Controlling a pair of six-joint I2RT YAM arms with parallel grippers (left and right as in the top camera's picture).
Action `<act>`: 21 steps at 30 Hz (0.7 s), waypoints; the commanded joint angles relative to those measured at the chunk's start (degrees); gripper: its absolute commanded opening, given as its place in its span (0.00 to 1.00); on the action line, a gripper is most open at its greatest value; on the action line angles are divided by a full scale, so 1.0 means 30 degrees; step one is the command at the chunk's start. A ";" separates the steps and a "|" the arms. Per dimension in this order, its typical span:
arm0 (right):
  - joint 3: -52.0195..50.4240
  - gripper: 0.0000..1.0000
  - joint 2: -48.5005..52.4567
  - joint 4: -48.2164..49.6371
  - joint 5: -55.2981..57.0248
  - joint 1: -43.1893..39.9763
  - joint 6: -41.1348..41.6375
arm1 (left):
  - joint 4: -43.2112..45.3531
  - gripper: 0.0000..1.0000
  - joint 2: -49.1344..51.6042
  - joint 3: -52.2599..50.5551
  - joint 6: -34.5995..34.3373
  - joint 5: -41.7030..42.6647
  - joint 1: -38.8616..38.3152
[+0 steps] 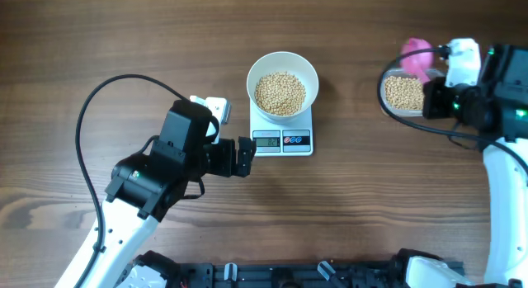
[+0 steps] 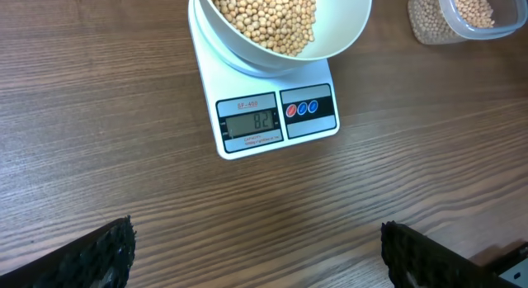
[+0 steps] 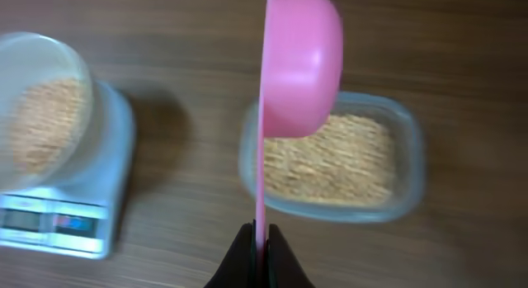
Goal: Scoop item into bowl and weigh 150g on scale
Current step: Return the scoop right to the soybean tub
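Note:
The white bowl (image 1: 283, 83) stands on the scale (image 1: 281, 140), holding a pile of beige beans (image 1: 280, 93). In the left wrist view the bowl (image 2: 342, 36) sits over the lit display of the scale (image 2: 252, 121). My left gripper (image 1: 247, 158) (image 2: 260, 255) is open just left of the scale's front, nothing between its fingers. My right gripper (image 3: 261, 238) is shut on the thin handle of a pink scoop (image 3: 301, 61) (image 1: 417, 55). The scoop's cup hangs on edge over a clear tub of beans (image 3: 330, 160) (image 1: 403, 93).
The clear tub sits at the far right of the wooden table, with the right arm (image 1: 499, 164) beside it. The left arm (image 1: 148, 189) and its black cable (image 1: 87, 115) fill the near left. A dark rail (image 1: 289, 276) runs along the front edge.

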 commanded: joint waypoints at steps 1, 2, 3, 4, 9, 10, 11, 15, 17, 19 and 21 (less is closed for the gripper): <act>0.0160 0.04 0.0758 0.0022 0.3599 -0.0124 -0.1909 | 0.0044 1.00 0.0036 -0.0153 -0.0095 -0.0248 -0.0066; 0.0160 0.04 0.1115 -0.0022 0.3912 -0.0124 -0.2069 | 0.0044 1.00 0.0036 -0.0153 -0.0095 -0.0248 -0.0066; 0.0160 0.05 0.1508 -0.0117 0.4248 -0.0124 -0.2055 | 0.0044 1.00 0.0036 -0.0153 -0.0095 -0.0248 -0.0066; 0.0160 0.04 0.1887 -0.0335 0.4648 -0.0124 -0.2055 | 0.0044 1.00 0.0036 -0.0153 -0.0095 -0.0248 -0.0066; 0.0124 0.04 0.3016 -0.0838 0.5413 -0.0124 -0.1814 | 0.0044 1.00 0.0036 -0.0153 -0.0095 -0.0248 -0.0066; -0.0051 0.04 0.3082 -0.0714 0.5712 -0.0124 -0.1778 | 0.0044 1.00 0.0036 -0.0153 -0.0095 -0.0248 -0.0066; -0.0277 0.04 0.3191 -0.0510 0.6368 -0.0124 -0.1515 | 0.0044 1.00 0.0036 -0.0153 -0.0095 -0.0248 -0.0066; -0.1078 0.04 0.3920 0.0379 0.6878 -0.0102 -0.1275 | 0.0044 1.00 0.0036 -0.0153 -0.0095 -0.0248 -0.0066; -0.1078 0.04 0.4269 0.0393 0.6965 -0.0102 -0.0903 | 0.0044 1.00 0.0036 -0.0153 -0.0095 -0.0248 -0.0066; -0.1115 0.04 0.4546 0.0401 0.6885 -0.0102 -0.0510 | 0.0044 1.00 0.0036 -0.0153 -0.0095 -0.0248 -0.0066; -0.1129 0.04 0.4743 0.0386 0.6645 -0.0102 -0.0474 | 0.0044 1.00 0.0036 -0.0153 -0.0095 -0.0248 -0.0066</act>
